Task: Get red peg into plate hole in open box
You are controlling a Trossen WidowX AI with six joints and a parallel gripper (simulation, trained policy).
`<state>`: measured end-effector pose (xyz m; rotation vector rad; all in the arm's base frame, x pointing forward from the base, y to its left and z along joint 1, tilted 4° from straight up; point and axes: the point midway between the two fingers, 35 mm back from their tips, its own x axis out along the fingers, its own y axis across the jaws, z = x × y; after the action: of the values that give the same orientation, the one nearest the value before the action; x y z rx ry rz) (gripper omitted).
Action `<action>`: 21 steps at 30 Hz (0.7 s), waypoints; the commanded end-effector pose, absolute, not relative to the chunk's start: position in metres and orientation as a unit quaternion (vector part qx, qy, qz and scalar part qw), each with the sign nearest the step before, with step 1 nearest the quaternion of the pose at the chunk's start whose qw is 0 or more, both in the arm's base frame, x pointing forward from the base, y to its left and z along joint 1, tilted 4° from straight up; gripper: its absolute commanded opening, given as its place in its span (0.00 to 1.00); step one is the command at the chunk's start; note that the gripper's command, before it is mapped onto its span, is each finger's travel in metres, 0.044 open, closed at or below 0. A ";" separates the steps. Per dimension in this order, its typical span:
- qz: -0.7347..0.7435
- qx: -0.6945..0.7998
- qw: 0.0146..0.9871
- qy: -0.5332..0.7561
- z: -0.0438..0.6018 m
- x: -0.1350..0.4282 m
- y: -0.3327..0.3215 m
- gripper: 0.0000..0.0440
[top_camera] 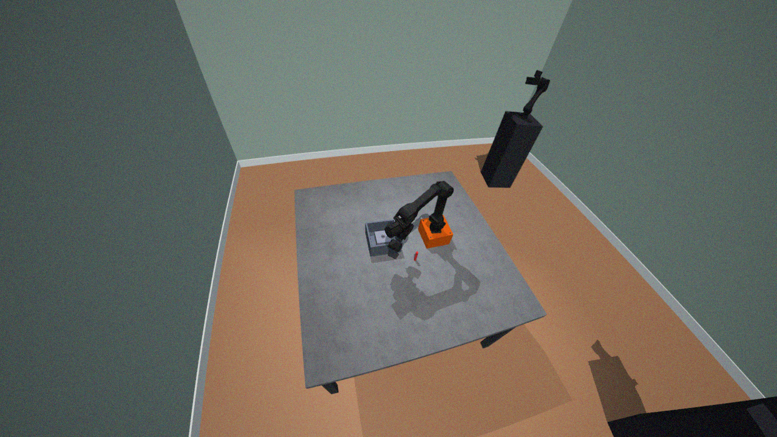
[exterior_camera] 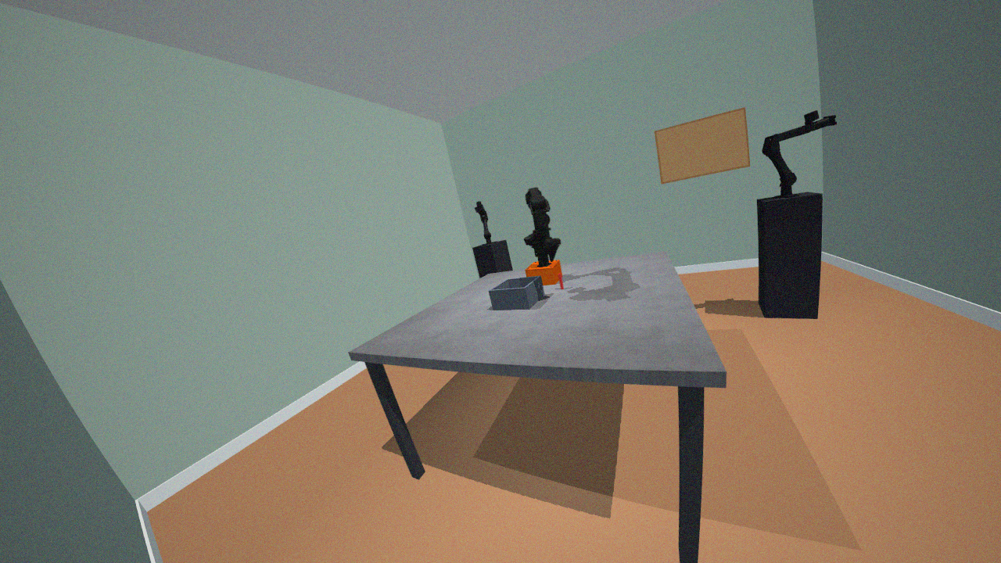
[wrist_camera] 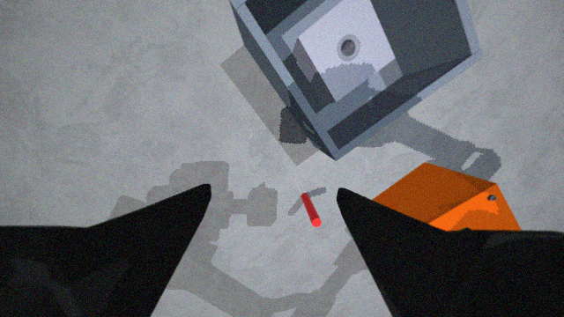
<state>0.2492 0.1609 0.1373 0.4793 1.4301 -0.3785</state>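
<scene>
The red peg (top_camera: 416, 255) (exterior_camera: 560, 281) (wrist_camera: 310, 209) stands upright on the table beside the box. The open grey box (top_camera: 377, 251) (exterior_camera: 511, 299) (wrist_camera: 470, 33) holds a pale plate (top_camera: 378, 237) (wrist_camera: 374, 22) at its bottom. The plate's round hole (wrist_camera: 348, 47) is empty. My gripper (wrist_camera: 276, 192) is open, with nothing between its fingers. It hangs above the table, and in the wrist view the peg shows in the gap between the fingers, right of its middle, well below them. In the top view the hand hides the box's right part.
The orange base block (top_camera: 434, 239) (exterior_camera: 543, 273) (wrist_camera: 423, 189) of my arm stands close to the peg and the box. The grey table (top_camera: 347, 315) (exterior_camera: 594, 335) (wrist_camera: 110, 88) carries the arm's shadow. Other arms on dark pedestals (top_camera: 510, 149) (exterior_camera: 789, 259) stand away from the table.
</scene>
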 end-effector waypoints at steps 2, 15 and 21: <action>-0.203 0.210 0.685 0.668 0.130 0.216 0.162 1.00; -0.274 0.170 0.638 0.699 0.100 0.154 0.160 1.00; -0.284 0.159 0.633 0.703 0.078 0.145 0.159 1.00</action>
<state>0.1497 0.1607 0.0874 0.3752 1.5959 -0.6294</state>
